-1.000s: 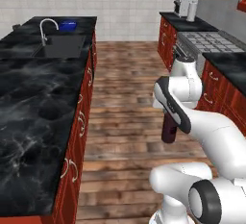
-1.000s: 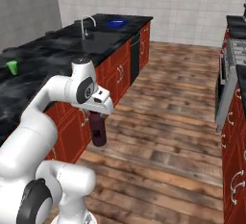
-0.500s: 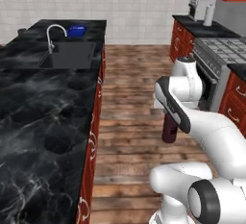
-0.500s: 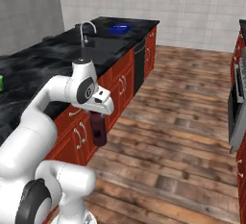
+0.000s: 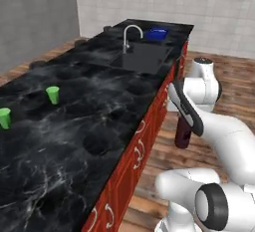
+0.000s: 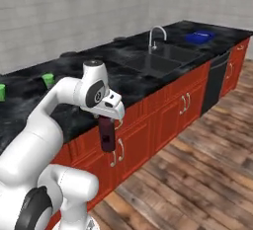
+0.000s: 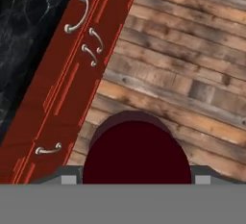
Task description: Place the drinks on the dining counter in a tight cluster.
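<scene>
Bottle: dark-red, hanging upright between the jaws | gripper: pinching its top | beside counter edge, above wood floor

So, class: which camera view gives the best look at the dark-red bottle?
The right base view: the dark-red bottle hangs in full profile from the hand, clear against the red cabinet fronts. The left base view shows its lower part behind the arm. The hand view shows its rounded body end-on.

White rounded arm segments, dark joint rings, pale grey hand.
</scene>
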Available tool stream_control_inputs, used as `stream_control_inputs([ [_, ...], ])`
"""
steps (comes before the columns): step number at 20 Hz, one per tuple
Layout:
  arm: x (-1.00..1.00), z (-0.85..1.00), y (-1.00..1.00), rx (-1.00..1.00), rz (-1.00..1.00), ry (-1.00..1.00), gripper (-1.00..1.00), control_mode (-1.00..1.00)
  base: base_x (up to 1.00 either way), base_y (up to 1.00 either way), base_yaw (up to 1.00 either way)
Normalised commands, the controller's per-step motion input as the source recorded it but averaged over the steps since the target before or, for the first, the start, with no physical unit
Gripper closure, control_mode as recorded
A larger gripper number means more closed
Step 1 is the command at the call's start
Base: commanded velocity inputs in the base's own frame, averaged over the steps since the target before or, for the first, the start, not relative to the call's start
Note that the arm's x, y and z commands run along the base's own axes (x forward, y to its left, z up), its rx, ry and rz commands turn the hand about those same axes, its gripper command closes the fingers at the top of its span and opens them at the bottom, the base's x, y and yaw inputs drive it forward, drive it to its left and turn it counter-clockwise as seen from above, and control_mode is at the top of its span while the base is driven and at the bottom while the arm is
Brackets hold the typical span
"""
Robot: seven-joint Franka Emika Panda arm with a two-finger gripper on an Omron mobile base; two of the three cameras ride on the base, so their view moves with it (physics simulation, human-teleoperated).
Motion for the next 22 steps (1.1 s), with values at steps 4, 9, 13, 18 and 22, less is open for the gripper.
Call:
stream_control_inputs([
  [4, 0.0, 0.0, 0.0, 0.0, 0.0, 0.0, 1.0, 1.0, 0.47, 0.0, 0.75],
  [9, 0.0, 0.0, 0.0, 0.0, 0.0, 0.0, 1.0, 1.0, 0.15, 0.0, 0.95],
  [13, 0.0, 0.0, 0.0, 0.0, 0.0, 0.0, 1.0, 1.0, 0.06, 0.01, 0.98],
  [18, 0.0, 0.0, 0.0, 0.0, 0.0, 0.0, 1.0, 1.0, 0.52, 0.0, 0.67],
  [22, 0.0, 0.0, 0.0, 0.0, 0.0, 0.0, 1.0, 1.0, 0.63, -0.12, 0.43],
])
